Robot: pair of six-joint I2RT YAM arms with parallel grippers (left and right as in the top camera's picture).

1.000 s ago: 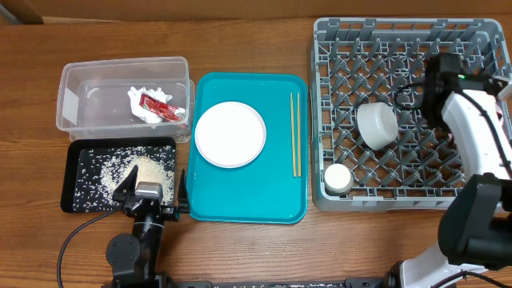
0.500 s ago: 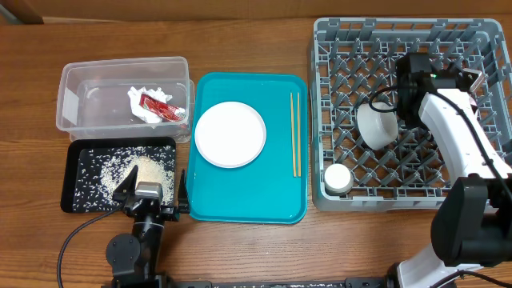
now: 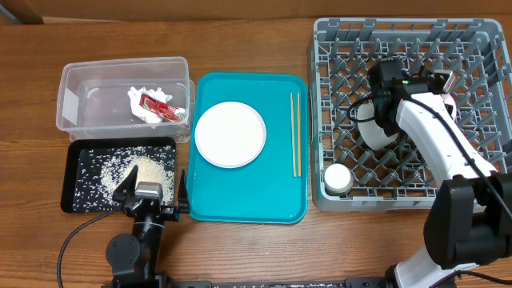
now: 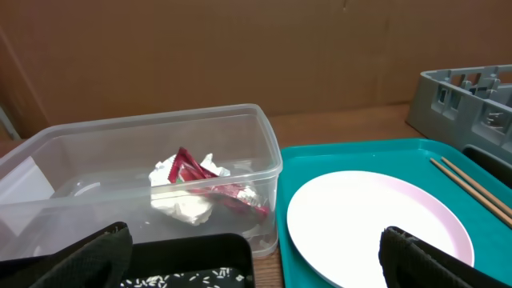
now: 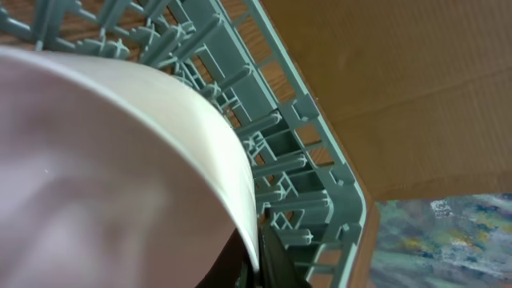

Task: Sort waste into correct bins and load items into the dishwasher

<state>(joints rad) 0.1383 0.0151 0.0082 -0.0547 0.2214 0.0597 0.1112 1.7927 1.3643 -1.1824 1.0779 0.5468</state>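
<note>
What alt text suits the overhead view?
The right gripper is at a bowl in the grey dish rack, near a cup. A plate and chopsticks lie on the teal tray; beside it, a clear tub and black tray.

White-shelled right arm [image 3: 436,136], black joints, black left arm [image 3: 134,250] with grey wrist block [image 3: 148,190], thin black cable [image 3: 70,238], matte black fingers [image 4: 72,260]

Tub [image 3: 120,62] behind shallow tray [image 3: 69,172]; plate [image 3: 230,134] on serving tray [image 3: 280,188], centre; bowl [image 3: 376,132], cup [image 3: 338,177] in rack [image 3: 400,32], right.
</note>
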